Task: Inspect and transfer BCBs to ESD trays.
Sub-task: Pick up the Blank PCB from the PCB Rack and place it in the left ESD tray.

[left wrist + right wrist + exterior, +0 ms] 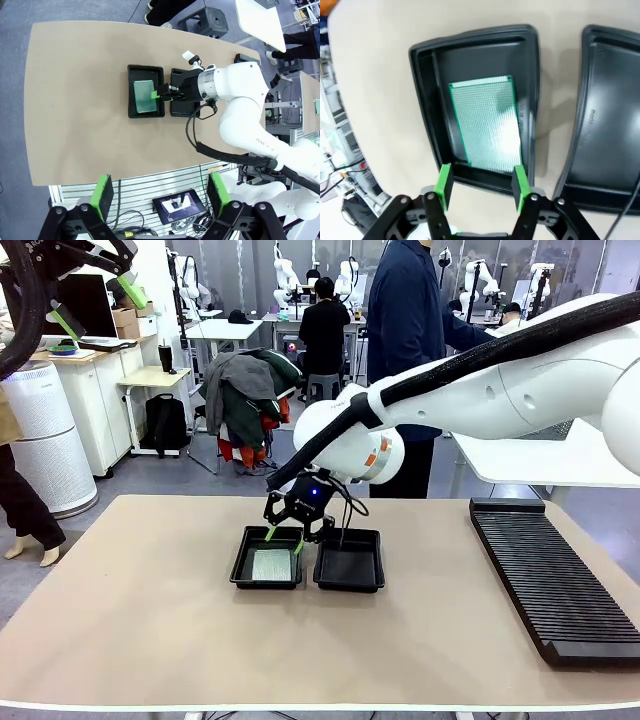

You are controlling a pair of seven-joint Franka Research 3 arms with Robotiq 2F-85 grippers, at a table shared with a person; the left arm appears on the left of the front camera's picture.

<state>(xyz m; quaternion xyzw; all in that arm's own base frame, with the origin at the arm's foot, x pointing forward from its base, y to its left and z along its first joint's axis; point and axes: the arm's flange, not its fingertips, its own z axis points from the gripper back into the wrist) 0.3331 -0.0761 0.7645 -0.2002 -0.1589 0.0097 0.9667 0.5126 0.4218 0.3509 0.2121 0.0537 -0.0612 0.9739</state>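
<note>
A broad beige tabletop carries two shallow black plastic trays with flared rims, set side by side near its middle, close together but not touching. A long black ribbed rack lies well off toward the robot's right edge. A person in a dark jacket stands beyond the far side, away from the trays. The white right arm reaches in across the table. In the left wrist view its wrist and looping black cable cover part of the right tray. The thin green rectangular circuit board lies flat on the floor of the left tray, filling most of it, with its pale dotted face up. The right tray's floor is bare. The right gripper hangs just over the left tray's rim on the side next to the right tray. Its green pads are spread about as wide as the board's short edge. They straddle that end from above and grip nothing; whether a fingertip touches the rim cannot be told. The left gripper is raised high above the robot's side of the table, well clear of both trays. Its fingers are fully apart and empty.
</note>
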